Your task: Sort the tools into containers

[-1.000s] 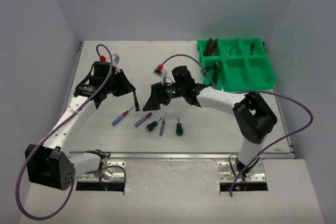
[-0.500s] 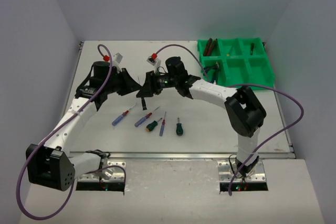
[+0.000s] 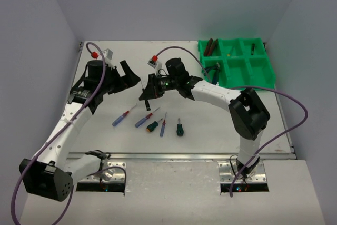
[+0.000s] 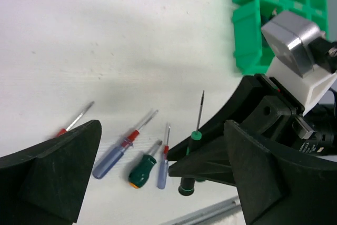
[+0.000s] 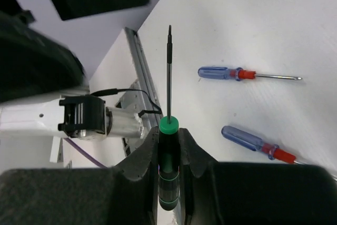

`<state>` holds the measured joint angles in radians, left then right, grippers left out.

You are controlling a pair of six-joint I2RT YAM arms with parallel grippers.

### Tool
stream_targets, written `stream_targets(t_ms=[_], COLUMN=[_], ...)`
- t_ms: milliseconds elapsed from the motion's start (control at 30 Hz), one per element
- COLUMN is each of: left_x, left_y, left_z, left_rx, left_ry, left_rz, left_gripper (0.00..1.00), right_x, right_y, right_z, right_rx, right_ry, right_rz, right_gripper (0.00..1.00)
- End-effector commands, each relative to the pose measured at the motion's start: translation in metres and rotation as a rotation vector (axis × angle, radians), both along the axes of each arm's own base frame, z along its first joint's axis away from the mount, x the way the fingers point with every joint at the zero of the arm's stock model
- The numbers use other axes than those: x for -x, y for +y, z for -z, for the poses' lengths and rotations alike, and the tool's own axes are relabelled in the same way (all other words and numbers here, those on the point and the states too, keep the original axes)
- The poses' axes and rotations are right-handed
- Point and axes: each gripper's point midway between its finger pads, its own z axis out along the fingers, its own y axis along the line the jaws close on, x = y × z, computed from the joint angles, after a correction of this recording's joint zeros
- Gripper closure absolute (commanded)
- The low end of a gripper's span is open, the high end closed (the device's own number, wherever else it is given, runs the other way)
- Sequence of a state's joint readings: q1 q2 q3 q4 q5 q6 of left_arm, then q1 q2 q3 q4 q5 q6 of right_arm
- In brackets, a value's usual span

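My right gripper (image 5: pixel 168 148) is shut on the handle of a black screwdriver with green bands (image 5: pixel 168 130), its thin shaft pointing out past the fingertips. In the top view that gripper (image 3: pixel 145 95) hangs above the table's middle. My left gripper (image 3: pixel 129 77) stands open just to its left, apart from the tool. In the left wrist view the held screwdriver (image 4: pixel 195 139) shows beyond my open left gripper (image 4: pixel 162 130). Several screwdrivers lie below: a blue-handled one (image 3: pixel 120 118), another (image 3: pixel 143 120) and a green stubby one (image 3: pixel 152 126). The green tray (image 3: pixel 263 80) sits far right.
Red-black pliers (image 3: pixel 210 46) lie in the tray's far-left compartment and a small tool (image 3: pixel 253 48) in its far-right one. A small blue screwdriver (image 3: pixel 162 127) and a dark green one (image 3: pixel 180 128) lie near the front. Walls close in left, right and behind.
The black-green screwdriver passed from my left gripper to my right. The right jaws closed on its handle; the left jaws opened and rose a little.
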<state>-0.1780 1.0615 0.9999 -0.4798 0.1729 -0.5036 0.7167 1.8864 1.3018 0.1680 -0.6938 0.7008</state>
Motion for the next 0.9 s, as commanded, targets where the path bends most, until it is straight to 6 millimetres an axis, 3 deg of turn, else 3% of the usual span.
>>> stream_targets(t_ms=[0, 100, 133, 200, 233, 267, 333, 400, 433, 533, 633, 700, 733, 800, 867], left_x=[0.010, 0.026, 0.030, 0.038, 0.040, 0.041, 0.040, 0.041, 0.041, 0.040, 0.039, 0.039, 0.039, 0.040, 0.041], left_y=[0.083, 0.107, 0.109, 0.111, 0.111, 0.110, 0.095, 0.092, 0.090, 0.076, 0.070, 0.063, 0.060, 0.054, 0.048], left_z=[-0.030, -0.018, -0.012, 0.008, 0.010, 0.022, 0.026, 0.024, 0.023, 0.025, 0.028, 0.032, 0.034, 0.035, 0.037], left_rx=[-0.259, -0.341, -0.356, -0.388, -0.385, -0.381, -0.346, -0.337, -0.327, -0.305, -0.303, -0.304, -0.307, -0.307, -0.311], left_ry=[-0.072, -0.064, -0.063, -0.043, -0.045, -0.027, -0.044, -0.051, -0.059, -0.071, -0.062, -0.053, -0.049, -0.049, -0.047], left_rz=[-0.368, -0.452, -0.453, -0.432, -0.431, -0.421, -0.341, -0.330, -0.323, -0.257, -0.228, -0.201, -0.188, -0.167, -0.146], left_gripper=[0.00, 0.00, 0.00, 0.00, 0.00, 0.00, 0.00, 0.00, 0.00, 0.00, 0.00, 0.00, 0.00, 0.00, 0.00], right_x=[-0.039, -0.068, -0.076, -0.104, -0.110, -0.123, -0.146, -0.158, -0.173, -0.197, -0.220, -0.238, -0.251, -0.266, -0.283], right_y=[-0.064, -0.120, -0.137, -0.192, -0.211, -0.230, -0.284, -0.323, -0.361, -0.441, -0.486, -0.511, -0.524, -0.547, -0.560], right_z=[0.006, 0.012, 0.011, 0.005, 0.008, 0.001, -0.005, -0.009, -0.017, -0.029, -0.051, -0.040, -0.044, -0.026, -0.030], right_rx=[0.171, 0.265, 0.287, 0.382, 0.424, 0.469, 0.590, 0.663, 0.728, 0.891, 0.937, 0.988, 1.009, 1.078, 1.061], right_ry=[-0.045, -0.065, -0.070, -0.107, -0.100, -0.139, -0.170, -0.169, -0.195, -0.224, -0.252, -0.236, -0.251, -0.232, -0.253], right_rz=[0.183, 0.335, 0.375, 0.517, 0.566, 0.611, 0.744, 0.840, 0.942, 1.173, 1.312, 1.358, 1.391, 1.430, 1.476], right_gripper=[1.00, 1.00, 1.00, 1.00, 1.00, 1.00, 1.00, 1.00, 1.00, 1.00, 1.00, 1.00, 1.00, 1.00, 1.00])
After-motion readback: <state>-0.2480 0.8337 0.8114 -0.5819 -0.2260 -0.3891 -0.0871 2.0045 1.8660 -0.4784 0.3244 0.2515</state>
